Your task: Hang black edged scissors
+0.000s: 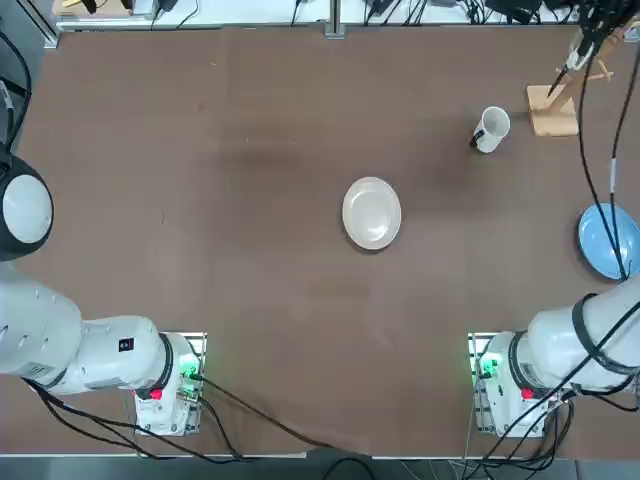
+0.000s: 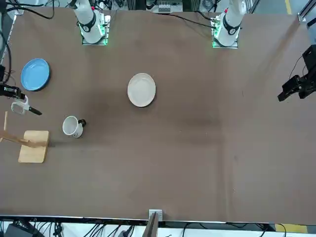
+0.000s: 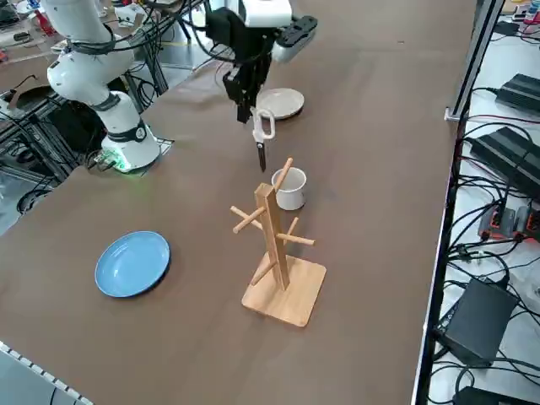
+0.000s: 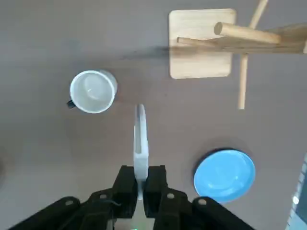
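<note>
Right pincer (image 4: 140, 179): raised above the worktop, pressed together on a handle of the scissors, its black fingers (image 4: 128, 184) one on each side.
Scissors (image 3: 263, 126): in the pincer, off the worktop; pale loops up at the fingers, dark blades below them pointing down. The wrist view shows the handles edge-on, rising narrow from between the fingers.
Wooden peg stand (image 3: 287, 291): below the pincer and off to one side, upright; a square-edged post on a flat board with rounded corners, round pegs sticking out at different heights and in different directions. It is apart from the scissors.
White mug (image 3: 291, 190): lower than the pincer and to its left, upright on the worktop, mouth up; near the stand without touching it. Its dark handle points away from the stand.
Blue plate (image 3: 132, 263): lower than the pincer, toward the robot's base side, flat on the worktop; well apart from the mug.
White dish (image 1: 372, 213): well to the left of the pincer, past the mug, round and shallow, lying near the middle of the worktop.
Worktop (image 1: 270, 280): brown, spread beneath the pincer, carrying stand, mug, plate and dish.
Black cables (image 3: 498, 363): beyond the worktop's far edge from the robot, loose among dark boxes (image 3: 478, 319).
</note>
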Robot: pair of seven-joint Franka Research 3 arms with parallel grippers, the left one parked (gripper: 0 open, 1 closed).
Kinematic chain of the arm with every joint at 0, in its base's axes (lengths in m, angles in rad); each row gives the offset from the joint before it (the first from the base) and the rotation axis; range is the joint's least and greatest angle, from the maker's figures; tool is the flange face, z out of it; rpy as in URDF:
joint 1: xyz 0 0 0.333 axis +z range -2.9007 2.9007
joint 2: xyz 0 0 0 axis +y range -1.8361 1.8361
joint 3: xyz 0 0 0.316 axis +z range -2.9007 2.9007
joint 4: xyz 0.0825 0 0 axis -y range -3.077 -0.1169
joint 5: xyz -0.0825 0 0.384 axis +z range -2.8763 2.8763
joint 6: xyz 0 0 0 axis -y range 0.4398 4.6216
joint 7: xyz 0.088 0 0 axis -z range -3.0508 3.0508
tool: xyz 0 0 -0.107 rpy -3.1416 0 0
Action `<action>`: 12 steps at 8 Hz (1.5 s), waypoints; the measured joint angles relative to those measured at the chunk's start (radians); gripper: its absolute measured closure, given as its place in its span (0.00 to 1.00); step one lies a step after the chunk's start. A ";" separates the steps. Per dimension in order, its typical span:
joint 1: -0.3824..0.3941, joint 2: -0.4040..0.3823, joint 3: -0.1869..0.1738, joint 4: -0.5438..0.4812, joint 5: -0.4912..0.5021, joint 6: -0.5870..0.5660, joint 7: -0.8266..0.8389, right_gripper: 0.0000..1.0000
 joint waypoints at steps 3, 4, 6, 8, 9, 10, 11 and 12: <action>-0.094 0.007 0.000 0.001 0.067 0.008 -0.227 0.89; -0.103 0.016 0.000 0.014 0.070 0.017 -0.262 0.89; -0.104 0.066 0.004 0.086 0.083 0.023 -0.274 0.89; -0.130 0.140 0.004 0.172 0.151 0.027 -0.274 0.89; -0.153 0.176 0.004 0.209 0.180 0.028 -0.278 0.89; -0.171 0.210 0.004 0.245 0.194 0.028 -0.282 0.89; -0.178 0.235 0.005 0.271 0.200 0.028 -0.285 0.89; -0.179 0.250 0.007 0.287 0.201 0.029 -0.285 0.89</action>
